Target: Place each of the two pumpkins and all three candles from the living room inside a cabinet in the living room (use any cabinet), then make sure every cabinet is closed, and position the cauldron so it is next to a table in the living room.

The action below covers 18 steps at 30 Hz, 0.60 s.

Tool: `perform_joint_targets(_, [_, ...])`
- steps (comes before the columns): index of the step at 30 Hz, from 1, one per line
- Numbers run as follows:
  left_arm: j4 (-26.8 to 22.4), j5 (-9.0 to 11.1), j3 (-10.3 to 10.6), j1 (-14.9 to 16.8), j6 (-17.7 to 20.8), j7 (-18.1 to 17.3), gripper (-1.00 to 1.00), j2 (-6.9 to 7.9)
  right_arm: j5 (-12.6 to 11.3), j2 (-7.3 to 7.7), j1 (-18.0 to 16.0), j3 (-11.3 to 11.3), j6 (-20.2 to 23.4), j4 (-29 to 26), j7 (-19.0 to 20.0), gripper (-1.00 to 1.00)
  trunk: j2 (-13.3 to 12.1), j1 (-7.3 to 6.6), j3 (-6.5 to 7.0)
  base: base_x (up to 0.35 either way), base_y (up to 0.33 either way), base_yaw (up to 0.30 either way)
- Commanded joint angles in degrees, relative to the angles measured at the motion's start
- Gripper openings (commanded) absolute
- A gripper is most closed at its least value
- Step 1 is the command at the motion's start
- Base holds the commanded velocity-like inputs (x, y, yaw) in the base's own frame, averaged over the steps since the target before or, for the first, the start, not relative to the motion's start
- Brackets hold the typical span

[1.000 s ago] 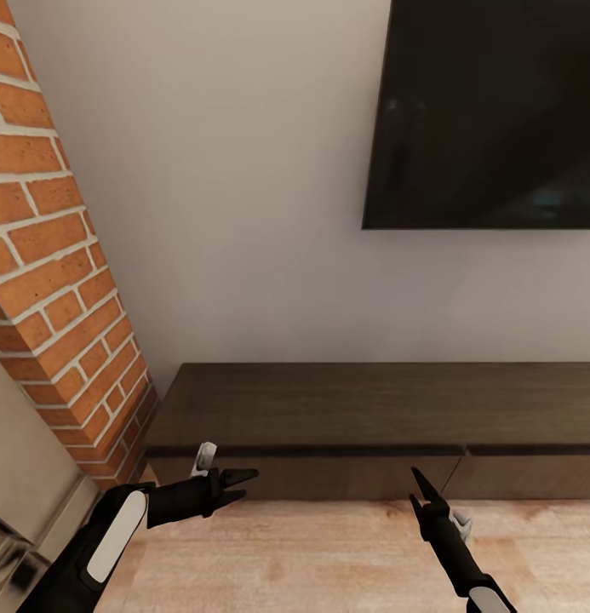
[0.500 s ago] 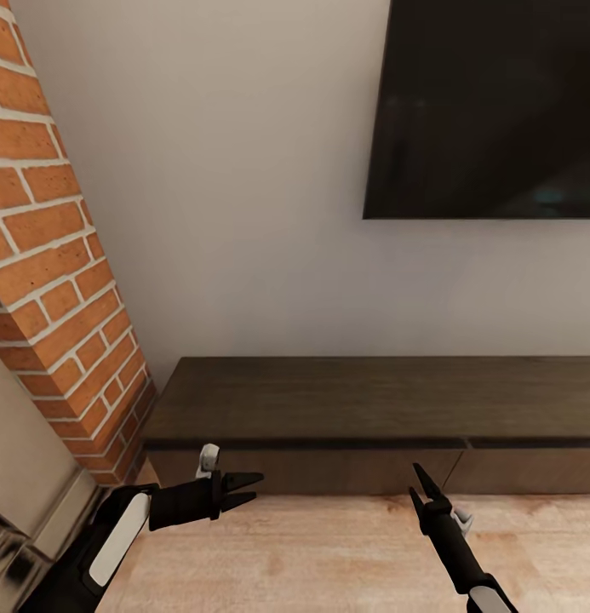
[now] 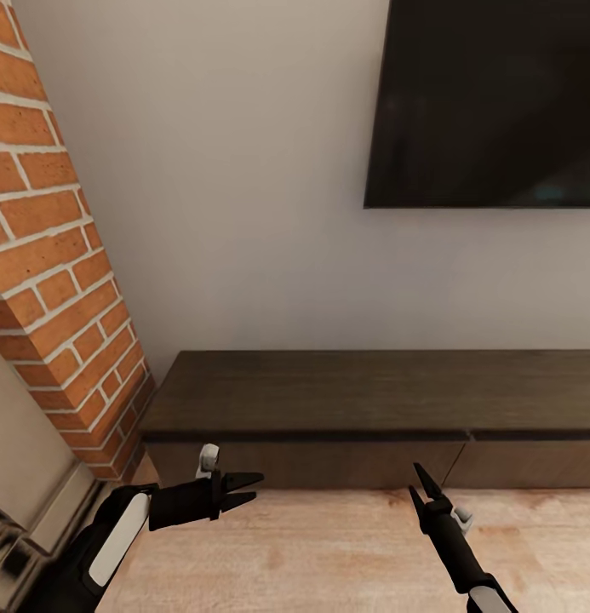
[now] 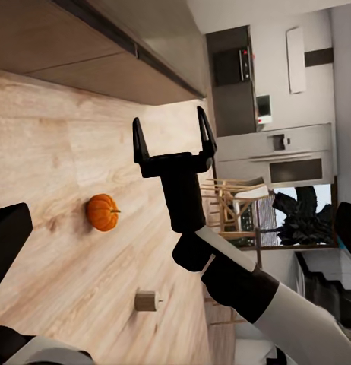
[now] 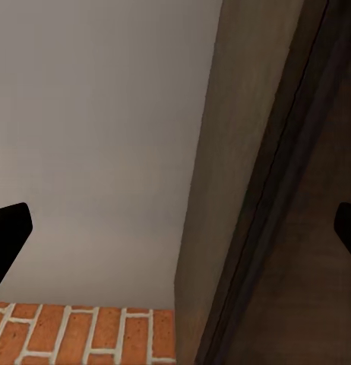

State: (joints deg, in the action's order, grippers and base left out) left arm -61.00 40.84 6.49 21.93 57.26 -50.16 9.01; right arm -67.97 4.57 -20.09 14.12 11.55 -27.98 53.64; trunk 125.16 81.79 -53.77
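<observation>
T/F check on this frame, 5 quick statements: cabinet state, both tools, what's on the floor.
1. The cabinet has every visible drawer front closed. True.
2. The right tool grips a pumpkin. False: its fingers are spread with nothing between them.
3. A pumpkin and a candle lie apart on the wooden floor. True.
4. The cauldron sits on top of the cabinet. False: the visible cabinet top is bare.
5. The left tool touches the drawer front. False: it hangs short of the cabinet, above the floor, fingers apart.
</observation>
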Motion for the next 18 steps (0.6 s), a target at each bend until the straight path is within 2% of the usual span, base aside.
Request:
perform_joint_targets(1, [0.0,0.1,0.1,0.0,0.2,-0.1,1.00,0.04,-0.5,0.00,0.0,0.0,0.6,0.0,0.2,1.00,0.4,0.22,-0.23,0.000,0.000,0.000])
perform_joint_targets(18, [-0.1,0.1,0.8,0.0,0.2,-0.1,1.00,-0.05,-0.5,-0.02,0.0,0.1,0.7,0.0,-0.5,1.00,7.3,3.95,-3.29,0.000,0.000,0.000])
